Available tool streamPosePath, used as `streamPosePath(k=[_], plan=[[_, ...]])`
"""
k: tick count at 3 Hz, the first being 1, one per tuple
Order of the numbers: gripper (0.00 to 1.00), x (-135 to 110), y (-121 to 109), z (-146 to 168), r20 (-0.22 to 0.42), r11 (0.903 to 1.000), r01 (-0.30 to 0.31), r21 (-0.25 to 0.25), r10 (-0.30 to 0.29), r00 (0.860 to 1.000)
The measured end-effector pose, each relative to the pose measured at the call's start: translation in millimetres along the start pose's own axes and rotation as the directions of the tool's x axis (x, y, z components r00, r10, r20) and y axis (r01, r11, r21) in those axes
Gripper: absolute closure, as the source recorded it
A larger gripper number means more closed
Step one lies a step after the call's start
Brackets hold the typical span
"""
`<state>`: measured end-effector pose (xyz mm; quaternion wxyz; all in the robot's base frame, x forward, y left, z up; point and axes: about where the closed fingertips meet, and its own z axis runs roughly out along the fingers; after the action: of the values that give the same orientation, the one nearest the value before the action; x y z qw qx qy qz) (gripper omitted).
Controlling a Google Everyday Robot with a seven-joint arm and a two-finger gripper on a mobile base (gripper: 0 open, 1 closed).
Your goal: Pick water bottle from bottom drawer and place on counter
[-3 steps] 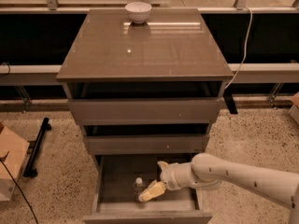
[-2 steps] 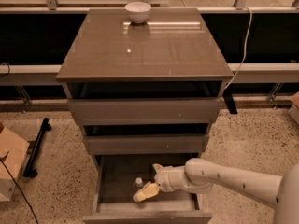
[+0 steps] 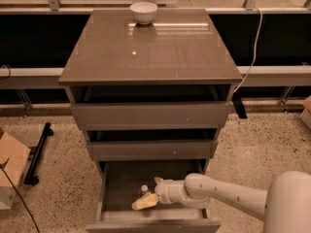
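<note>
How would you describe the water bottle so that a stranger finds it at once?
Look at the cabinet with three drawers; its bottom drawer is open. Inside, the gripper reaches in, and the water bottle shows just beyond it. It is the only small clear thing with a white cap; the bowl sits on the counter.

Counter [image 3: 150,52], well above the bottom drawer [image 3: 121,181], is showing a glossy, smooth grey-brown finish and is mirroring the white bowl [image 3: 144,11], which is looking glazed. Drawer fronts are reading matt. Gripper [image 3: 145,202], inside the bottom drawer, is showing a pale yellowish, matt material. Arm [image 3: 218,191], at the drawer's right, is appearing as smooth white plastic. Floor [image 3: 63,178], left of the drawer, is looking speckled, like terrazzo.
</note>
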<state>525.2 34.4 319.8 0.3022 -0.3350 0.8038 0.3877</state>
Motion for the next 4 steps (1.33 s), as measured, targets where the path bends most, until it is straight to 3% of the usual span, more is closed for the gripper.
streamPosePath(k=[2,3,4], plan=[[0.0,40,-31,46,0.036,0.9954,-0.095,-0.01,0.095,0.995],[0.0,47,-33,58,0.058,0.9926,-0.119,-0.025,0.12,0.991],[0.19,44,-30,73,0.09,0.9898,-0.133,-0.051,0.137,0.986]])
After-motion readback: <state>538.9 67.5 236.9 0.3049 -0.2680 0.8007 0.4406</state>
